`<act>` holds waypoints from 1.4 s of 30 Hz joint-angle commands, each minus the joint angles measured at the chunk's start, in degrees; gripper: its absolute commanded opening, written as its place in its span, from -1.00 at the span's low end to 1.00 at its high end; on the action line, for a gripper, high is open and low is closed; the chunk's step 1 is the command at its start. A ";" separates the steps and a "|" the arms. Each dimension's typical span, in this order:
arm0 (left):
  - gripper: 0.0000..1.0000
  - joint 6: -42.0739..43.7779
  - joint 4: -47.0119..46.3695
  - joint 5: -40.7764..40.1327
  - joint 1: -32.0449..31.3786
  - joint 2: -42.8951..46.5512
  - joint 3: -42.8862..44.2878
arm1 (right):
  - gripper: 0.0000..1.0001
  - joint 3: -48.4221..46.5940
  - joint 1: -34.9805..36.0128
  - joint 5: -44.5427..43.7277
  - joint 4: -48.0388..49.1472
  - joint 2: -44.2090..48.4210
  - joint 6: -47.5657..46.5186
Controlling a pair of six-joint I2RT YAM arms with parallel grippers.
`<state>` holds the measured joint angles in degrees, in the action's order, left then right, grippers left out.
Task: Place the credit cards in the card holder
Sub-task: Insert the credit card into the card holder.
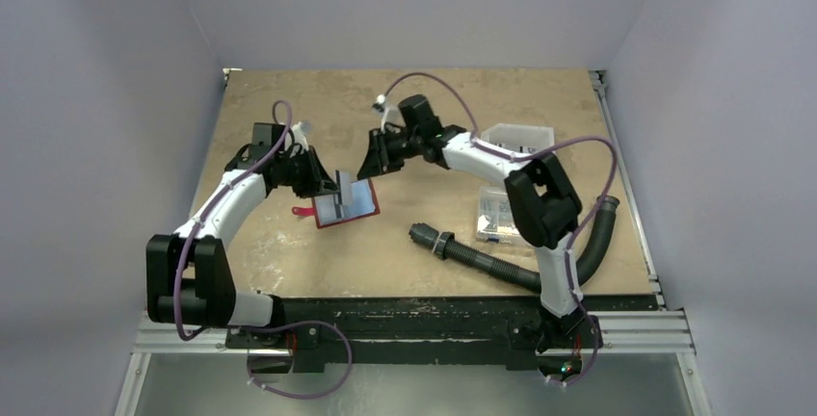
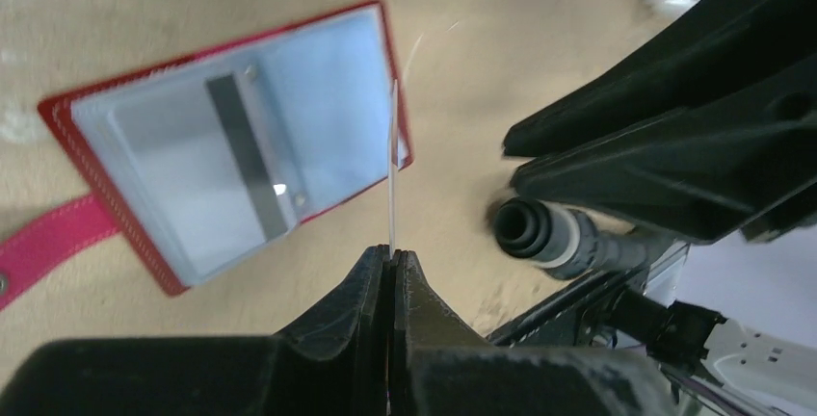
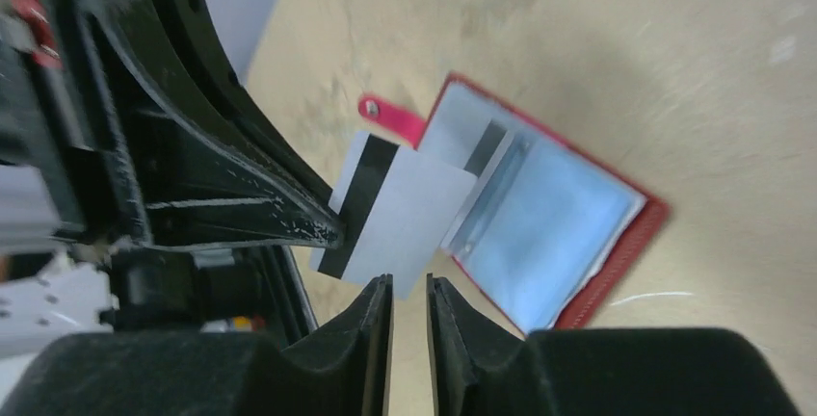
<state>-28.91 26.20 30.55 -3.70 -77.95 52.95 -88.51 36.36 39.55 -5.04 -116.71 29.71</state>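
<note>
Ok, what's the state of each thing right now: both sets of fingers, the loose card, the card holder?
Left fingers: shut on the credit card.
Right fingers: slightly open, holding nothing.
Credit card: clamped on edge over the card holder, not yet in a pocket.
Card holder: open flat on the table, tab loose, a striped card showing in its pocket.

card holder (image 1: 353,210): on table (image 1: 289,117) | card (image 3: 405,219): over it | hose (image 1: 482,257): to its right
</note>
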 commanded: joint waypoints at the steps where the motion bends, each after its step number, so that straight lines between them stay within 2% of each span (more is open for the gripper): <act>1: -1.00 5.74 7.83 -1.03 0.73 -2.03 -0.52 | -0.62 -4.22 3.21 -0.49 -9.81 -5.88 -8.59; 3: -1.00 5.83 7.57 -0.87 1.20 -2.82 -0.80 | -0.80 -4.38 3.28 -0.87 -8.29 -7.34 -7.85; 7: -1.00 5.11 6.13 0.32 1.78 -4.81 -2.61 | -1.00 -4.93 3.27 -0.71 -8.14 -10.08 -7.91; 15: -1.00 3.72 1.75 2.79 4.93 -8.30 -5.76 | -1.00 -4.27 2.95 -9.17 -9.74 -12.16 -8.05; 21: -1.00 2.76 -3.56 7.34 5.59 -10.21 -7.54 | -1.00 -4.13 2.57 -8.83 -9.94 -13.17 -8.01; 28: -1.00 2.87 -6.57 8.61 5.68 -10.60 -8.96 | -1.00 -4.27 2.48 -8.36 -9.99 -13.54 -8.09; 42: -1.00 4.97 -5.12 3.87 5.75 -5.63 -8.37 | -1.00 -4.53 2.34 -8.04 -10.34 -14.52 -8.29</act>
<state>-25.71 21.91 35.07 1.87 -85.01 43.72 -91.70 39.27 35.05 -14.00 -129.27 23.31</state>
